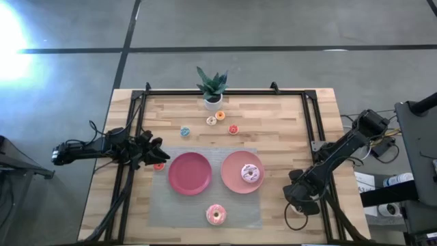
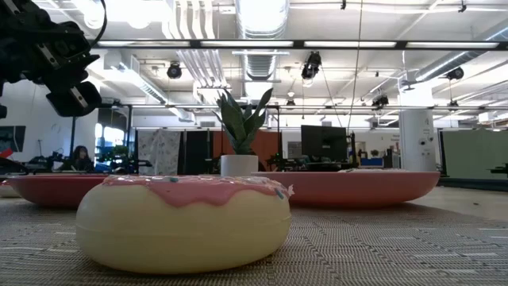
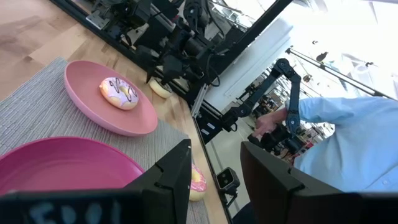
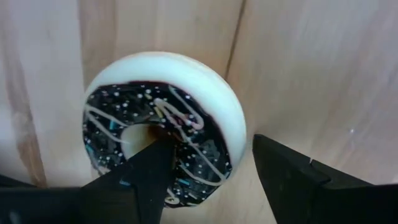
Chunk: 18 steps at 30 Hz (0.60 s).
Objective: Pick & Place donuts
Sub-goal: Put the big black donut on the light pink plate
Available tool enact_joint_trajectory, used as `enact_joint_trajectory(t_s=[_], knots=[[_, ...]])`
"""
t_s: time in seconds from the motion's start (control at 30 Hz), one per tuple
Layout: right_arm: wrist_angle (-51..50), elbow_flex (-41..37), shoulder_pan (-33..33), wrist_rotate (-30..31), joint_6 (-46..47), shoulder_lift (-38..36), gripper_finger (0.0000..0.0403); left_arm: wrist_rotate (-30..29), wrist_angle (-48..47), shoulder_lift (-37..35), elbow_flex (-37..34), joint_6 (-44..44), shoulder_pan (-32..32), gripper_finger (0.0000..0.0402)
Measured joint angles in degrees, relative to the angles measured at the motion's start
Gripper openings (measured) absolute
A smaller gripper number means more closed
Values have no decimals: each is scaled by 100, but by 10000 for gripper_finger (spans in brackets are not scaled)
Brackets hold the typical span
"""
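The chocolate donut [image 4: 161, 124] lies flat on the wood at the table's right; in the high view my right gripper [image 1: 300, 195] covers it. My right gripper [image 4: 208, 171] is open above it, one finger over the hole and the other outside the rim. The pale lilac donut [image 1: 250, 173] lies on the right pink plate [image 1: 232, 179]. The pink donut [image 1: 216, 214] lies on the grey mat [image 1: 164, 212] near the front. The left pink plate [image 1: 190, 173] holds nothing. My left gripper [image 1: 158, 154] is open and empty, raised at the mat's left edge. My right gripper comes at the chocolate donut from above, pointing down. One fingertip [image 4: 155, 158] is at the hole and the other [image 4: 280, 165] stands just outside the ring's outer edge [image 4: 239, 134]. I cannot tell whether either finger touches the donut, which lies flat on the table.
Tiny donuts lie on the far wood: blue [image 1: 185, 130], cream [image 1: 212, 121], orange [image 1: 220, 116], red [image 1: 233, 129]. A small orange-red thing [image 1: 159, 166] shows by my left gripper. A potted plant [image 1: 212, 85] stands at the far edge. A person's sleeve [image 3: 348, 124] shows beyond the table's right.
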Motion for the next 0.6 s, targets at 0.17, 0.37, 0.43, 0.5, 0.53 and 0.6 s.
enact_joint_trajectory(t_s=[0.17,0.37,0.43,0.5,0.53,0.6], knots=[[313,-26,-4,-2,280,-2,149,0,0,0,0,0,0,113],[600,52,-264,470,771,-154,45,0,2,0,2,0,-2,113],[628,169,-412,712,763,-367,22,0,0,0,2,0,0,113],[626,261,-634,792,751,-588,19,0,0,0,2,0,-1,113],[617,308,-768,801,753,-695,19,0,0,0,2,0,1,113],[620,425,-1082,818,742,-893,19,0,1,0,-1,0,-2,113]])
